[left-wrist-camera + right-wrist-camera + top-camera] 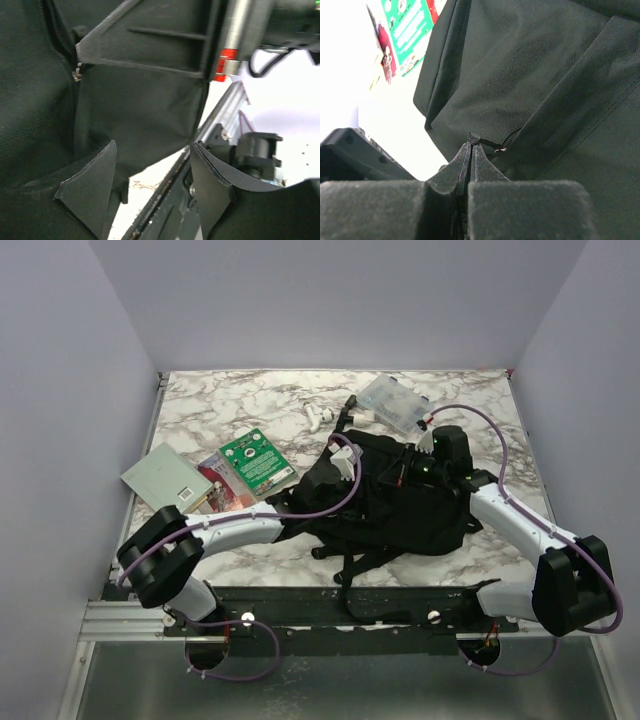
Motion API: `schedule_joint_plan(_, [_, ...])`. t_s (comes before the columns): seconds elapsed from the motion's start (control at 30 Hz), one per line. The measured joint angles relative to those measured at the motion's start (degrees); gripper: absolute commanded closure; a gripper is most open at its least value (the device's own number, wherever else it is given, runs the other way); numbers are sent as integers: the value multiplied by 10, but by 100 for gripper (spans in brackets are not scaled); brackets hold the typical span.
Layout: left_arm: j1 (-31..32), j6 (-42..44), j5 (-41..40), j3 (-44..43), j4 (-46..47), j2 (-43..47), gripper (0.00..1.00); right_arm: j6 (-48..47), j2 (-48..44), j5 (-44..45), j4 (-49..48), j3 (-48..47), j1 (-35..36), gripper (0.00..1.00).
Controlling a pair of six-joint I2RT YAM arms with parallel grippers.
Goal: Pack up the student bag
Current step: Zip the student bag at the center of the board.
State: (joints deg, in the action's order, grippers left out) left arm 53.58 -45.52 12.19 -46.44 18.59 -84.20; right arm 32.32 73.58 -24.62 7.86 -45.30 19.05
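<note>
Pinching the soft, floppy student bag (pixel 400 505) by its zip pull (pixel 487 143), the right gripper (pixel 471 148) is clamped; left gripper (pixel 152 150) gapes.

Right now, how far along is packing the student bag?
Done: nothing visibly packed. In hand: right gripper pinches the zipper pull on the student bag; left gripper is open beside it. Left: grey book, green booklet and clear box lie on the table.

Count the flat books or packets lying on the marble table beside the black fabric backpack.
3, left of the black backpack: a grey flat book farthest left, a green printed card closest to the bag, a red packet between them. Others may hide under the bag.
</note>
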Motion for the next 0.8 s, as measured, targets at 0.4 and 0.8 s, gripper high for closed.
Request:
schedule_joint_plan(0.4, [1,23,-47,-38,-26,-107,62,40,5,10,-21,5,0,100])
schedule_joint_plan(0.8, [2,16,-68,-30,-42,-103,43,42,22,11,-26,5,0,99])
